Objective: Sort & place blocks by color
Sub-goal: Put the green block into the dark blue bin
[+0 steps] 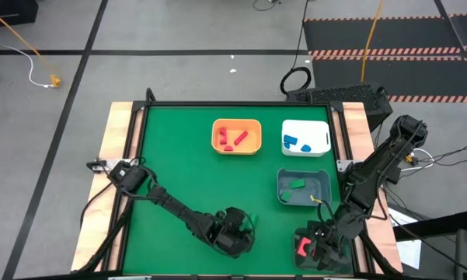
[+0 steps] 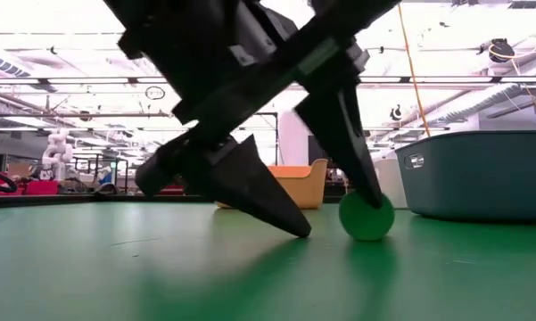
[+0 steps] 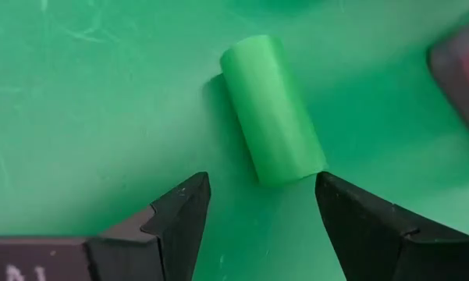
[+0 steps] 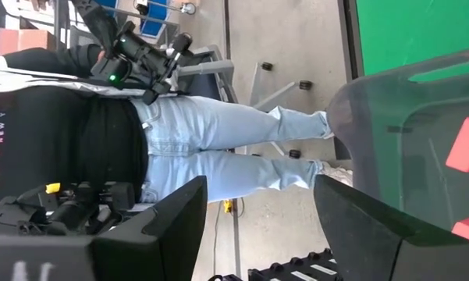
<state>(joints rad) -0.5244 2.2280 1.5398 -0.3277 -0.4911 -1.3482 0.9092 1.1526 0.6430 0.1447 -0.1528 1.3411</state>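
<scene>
A green cylinder block (image 3: pixel 271 109) lies on its side on the green table mat; its round end shows in the low view (image 2: pixel 367 217). My left gripper (image 3: pixel 261 179) is open near the table's front edge (image 1: pixel 235 236). Its fingertips are down at the mat, on either side of the cylinder's near end. My right gripper (image 1: pixel 315 250) is open and empty at the front right corner, and in its own view (image 4: pixel 257 183) it points off the table. Red pieces lie in the orange bin (image 1: pixel 215 136), blue ones in the white bin (image 1: pixel 326 138), and two green ones in the grey bin (image 1: pixel 282 187). My left gripper has one fingertip (image 3: pixel 332 191) right at the near end of the green cylinder (image 3: pixel 308 168); I cannot tell whether it touches. The other fingertip (image 3: pixel 189 195) stands clear of it. The fingers come from above, slanting, along the cylinder.
The three bins stand in the far and right part of the mat. A grey see-through shape (image 4: pixel 406 133) with red pieces (image 4: pixel 468 144) behind it shows beside my right gripper. A person (image 4: pixel 179 140) stands beyond the table's edge. The mat's left half is bare.
</scene>
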